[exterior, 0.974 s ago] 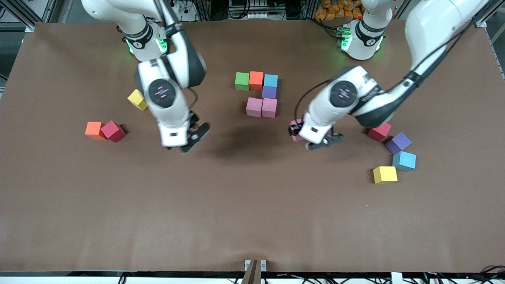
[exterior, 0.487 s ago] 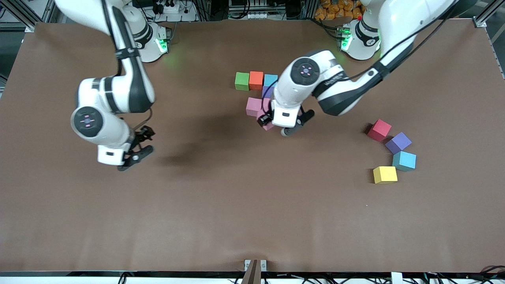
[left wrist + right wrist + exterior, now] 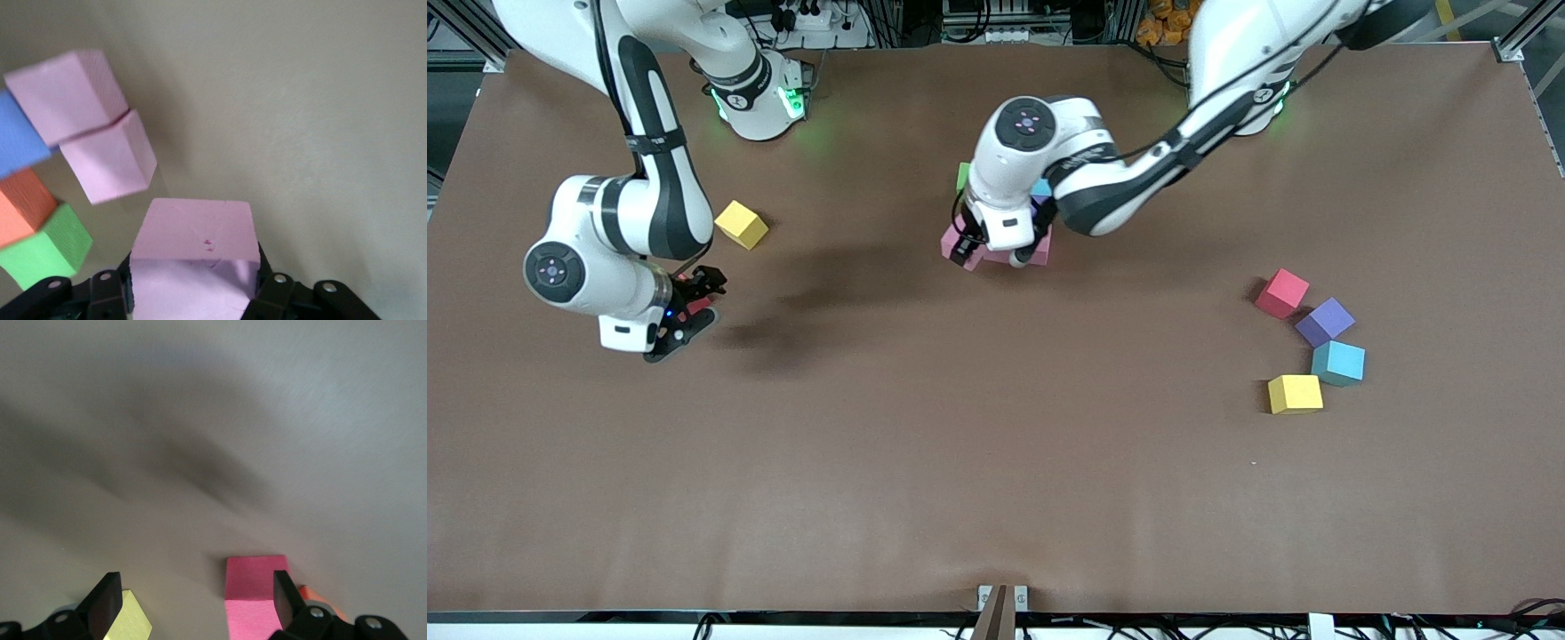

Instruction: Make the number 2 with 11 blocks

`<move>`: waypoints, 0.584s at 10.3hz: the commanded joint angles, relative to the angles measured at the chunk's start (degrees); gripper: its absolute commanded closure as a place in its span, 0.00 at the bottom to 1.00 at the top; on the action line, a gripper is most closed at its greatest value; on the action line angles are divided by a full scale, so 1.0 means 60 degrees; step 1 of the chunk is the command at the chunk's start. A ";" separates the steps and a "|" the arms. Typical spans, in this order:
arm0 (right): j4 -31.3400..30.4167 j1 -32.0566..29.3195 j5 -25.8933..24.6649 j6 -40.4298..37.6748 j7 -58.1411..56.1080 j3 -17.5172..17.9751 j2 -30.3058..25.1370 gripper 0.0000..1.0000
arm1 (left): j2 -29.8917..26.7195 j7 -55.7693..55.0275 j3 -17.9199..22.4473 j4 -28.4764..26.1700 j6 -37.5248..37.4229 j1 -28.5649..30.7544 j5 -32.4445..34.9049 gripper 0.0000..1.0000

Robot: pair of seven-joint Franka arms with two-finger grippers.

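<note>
The right gripper (image 3: 680, 311) hangs with its fingers spread wide, holding nothing, low over the tabletop (image 3: 925, 444) toward the right arm's end. Its wrist view shows a red block (image 3: 253, 597) between the fingers (image 3: 105, 600) and an orange block (image 3: 319, 595) just beside it. A yellow block (image 3: 741, 224) lies near, farther from the front camera. At the middle, close to the edge by the robots' bases, the left gripper (image 3: 985, 253) is closed on a pink block (image 3: 195, 257), beside two pink blocks (image 3: 90, 127) of the unfinished number 2 (image 3: 1040, 249). A green block (image 3: 43, 247), an orange one and a blue one also belong to it. Toward the left arm's end lie a red cube (image 3: 1281, 293), a purple block (image 3: 1325, 322), a light blue block (image 3: 1338, 363) and a yellow cube (image 3: 1295, 394).
</note>
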 commanded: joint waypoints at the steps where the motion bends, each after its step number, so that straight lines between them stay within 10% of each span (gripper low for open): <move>1: -0.0940 -0.0573 -0.0003 0.0693 -0.0677 0.0128 -0.0449 0.00 | 0.0032 -0.1706 0.1166 0.0169 0.0596 -0.1388 -0.0126 0.58; 6: -0.1116 -0.1322 -0.0017 0.1588 -0.1676 0.0128 0.0181 0.00 | 0.0369 -0.3337 0.1565 -0.0108 0.1430 -0.2125 -0.0038 0.59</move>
